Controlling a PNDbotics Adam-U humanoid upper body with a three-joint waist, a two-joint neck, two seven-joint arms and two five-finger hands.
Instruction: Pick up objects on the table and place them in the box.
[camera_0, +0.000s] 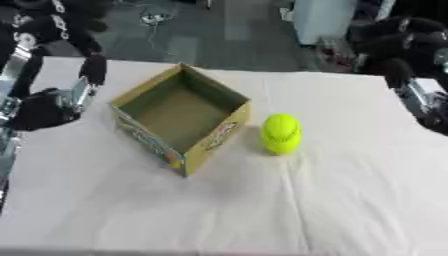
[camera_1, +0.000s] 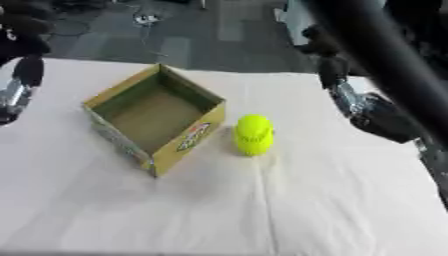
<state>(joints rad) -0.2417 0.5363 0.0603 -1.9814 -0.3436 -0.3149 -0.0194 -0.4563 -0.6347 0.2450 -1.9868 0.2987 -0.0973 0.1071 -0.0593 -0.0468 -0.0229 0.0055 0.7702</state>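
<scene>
cardboard box (camera_0: 181, 118) holds nothing, yellow object (camera_0: 281, 133) just beside; each robot hand's state unclear.

An open cardboard box (camera_0: 181, 117), empty inside, sits turned corner-on upon a white tablecloth (camera_0: 262, 210). At its three o'clock, just beside the printed side and apart from it, stands a bright yellow rounded object (camera_0: 281, 133). The robot's left hand (camera_0: 52, 102) hovers at the box's nine o'clock, fingers up. The right hand (camera_0: 420, 95) shows at the far right edge.
</scene>
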